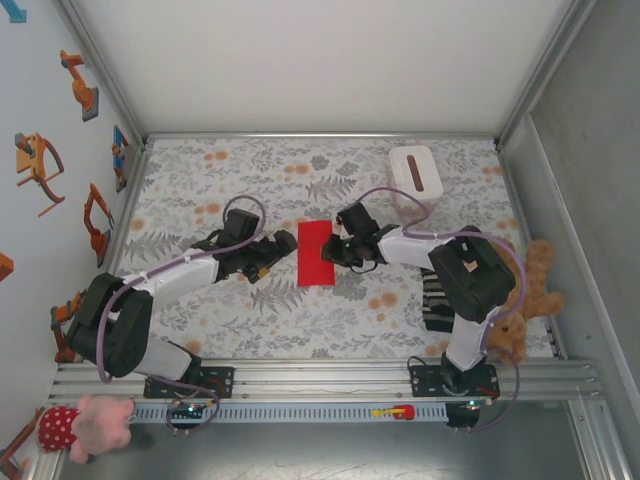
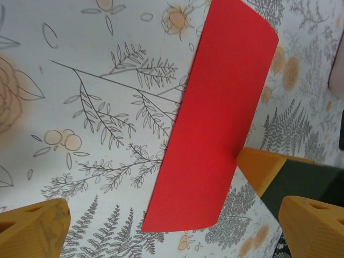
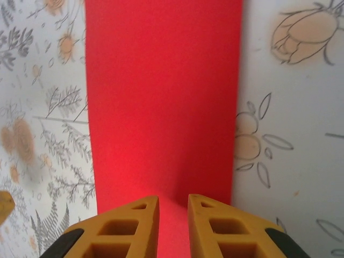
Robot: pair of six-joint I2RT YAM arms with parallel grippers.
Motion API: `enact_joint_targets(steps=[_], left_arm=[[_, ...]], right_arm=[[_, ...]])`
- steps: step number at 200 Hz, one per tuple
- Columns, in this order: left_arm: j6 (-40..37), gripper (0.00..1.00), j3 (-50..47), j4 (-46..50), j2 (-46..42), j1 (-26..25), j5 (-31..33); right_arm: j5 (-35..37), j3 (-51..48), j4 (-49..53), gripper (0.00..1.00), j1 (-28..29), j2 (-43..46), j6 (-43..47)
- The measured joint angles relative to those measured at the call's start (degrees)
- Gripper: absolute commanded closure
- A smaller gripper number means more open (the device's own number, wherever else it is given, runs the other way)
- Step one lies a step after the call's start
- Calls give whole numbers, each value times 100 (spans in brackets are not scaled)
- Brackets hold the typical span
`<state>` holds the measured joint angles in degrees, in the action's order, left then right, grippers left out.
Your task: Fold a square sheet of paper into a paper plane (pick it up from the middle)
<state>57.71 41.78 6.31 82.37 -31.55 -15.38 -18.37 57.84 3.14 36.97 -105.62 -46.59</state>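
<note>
One fold looks done already: the square sheet of paper (image 1: 316,253) lies as a narrow red rectangle on the floral table cover (image 1: 200,180), mid-table between the two arms, so I'd judge it halved and the task early, at the centre-crease step. Right gripper (image 3: 173,200) sits at the paper's near edge with its fingers (image 3: 131,226) nearly closed, only a thin slit between them and red showing through. I can't tell if it pinches the sheet or just presses on it. From the left wrist view one of its orange fingers touches the paper's long edge. Left gripper (image 2: 177,203) hangs just beside the opposite long edge, spread wide, nothing in it. The sheet looks slightly bowed at its ends, not fully flat. Next move, as I read it: flatten or reopen the crease, then fold the corners in for the nose, which calls for one gripper pinning the sheet while the other gets under a thin edge without sliding it. The white box (image 1: 415,172) stands well apart at the back right, out of the way
</note>
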Motion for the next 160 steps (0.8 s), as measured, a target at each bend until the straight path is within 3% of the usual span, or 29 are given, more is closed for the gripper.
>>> enact_joint_targets(steps=[37, 107, 160], left_arm=[[15, 17, 15, -33, 271, -144, -146], [48, 55, 175, -96, 739, -393, -444], [94, 65, 181, -72, 940, -455, -463]], right_arm=[[-2, 72, 22, 80, -48, -173, -24], [-68, 94, 20, 82, -105, -238, -140], [-173, 87, 0, 82, -151, -249, -149]])
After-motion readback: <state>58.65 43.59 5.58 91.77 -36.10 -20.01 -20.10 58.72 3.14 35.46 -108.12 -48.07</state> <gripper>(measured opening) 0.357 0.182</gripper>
